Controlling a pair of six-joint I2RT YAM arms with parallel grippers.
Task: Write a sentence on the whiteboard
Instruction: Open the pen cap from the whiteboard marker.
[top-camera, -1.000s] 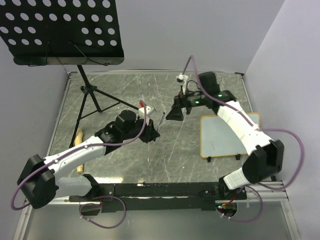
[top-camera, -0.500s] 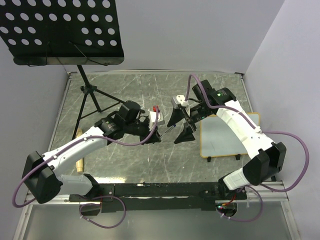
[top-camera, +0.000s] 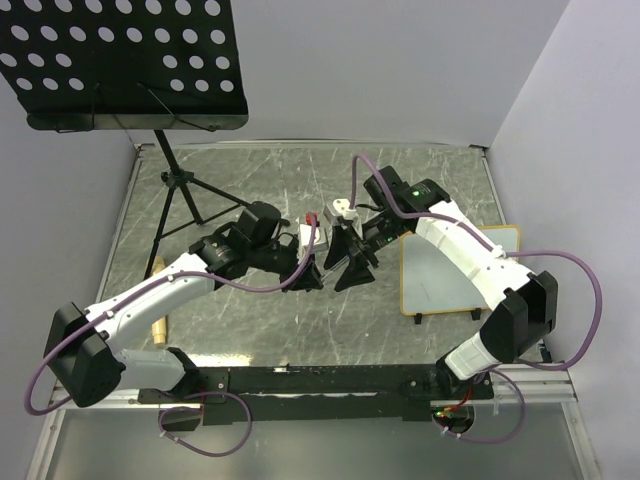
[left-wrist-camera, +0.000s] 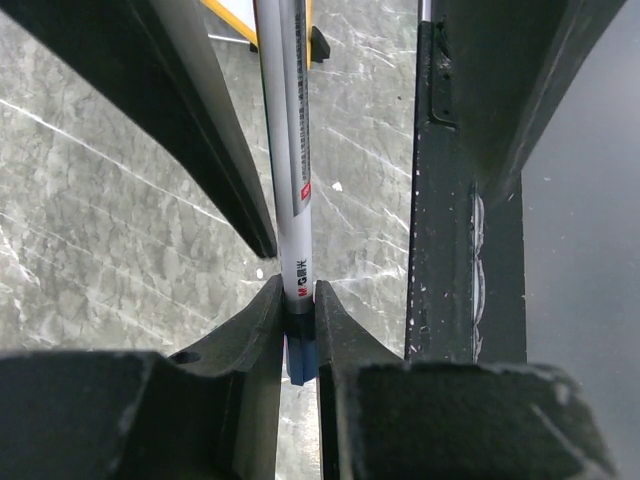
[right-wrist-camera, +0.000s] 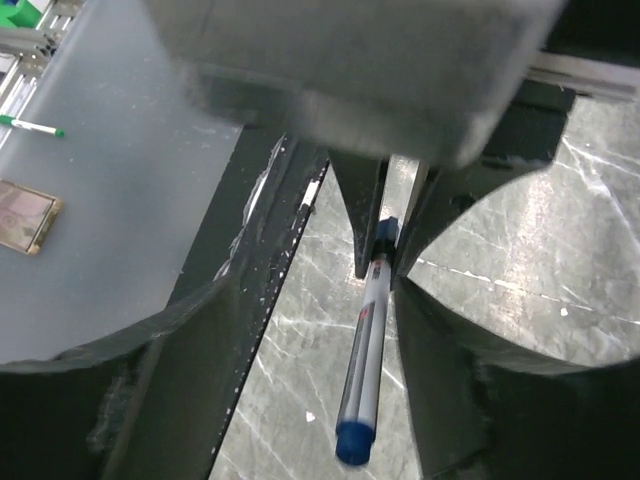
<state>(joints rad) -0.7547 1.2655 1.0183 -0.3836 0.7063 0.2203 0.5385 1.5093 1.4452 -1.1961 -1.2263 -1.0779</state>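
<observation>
My left gripper (top-camera: 318, 274) is shut on the tail end of a grey marker (left-wrist-camera: 286, 150) with a blue cap (right-wrist-camera: 357, 441), held above the table's middle. In the left wrist view its fingers (left-wrist-camera: 262, 318) pinch the marker's blue end. My right gripper (top-camera: 345, 262) is open. Its jaws stand wide on either side of the marker's capped end without touching it, as the right wrist view (right-wrist-camera: 330, 435) shows. The whiteboard (top-camera: 440, 275), white with a tan frame, lies flat at the right, partly under my right arm. What shows of it is blank; no sentence is visible.
A black perforated music-stand tray (top-camera: 120, 60) stands at the back left on tripod legs (top-camera: 185, 205). A wooden stick (top-camera: 157, 275) lies by the left edge under my left arm. The black base rail (top-camera: 320, 380) runs along the near edge.
My right gripper has moved toward the near edge of the table to straddle the marker. My left gripper rose and moved toward the near edge at first, then held still.
</observation>
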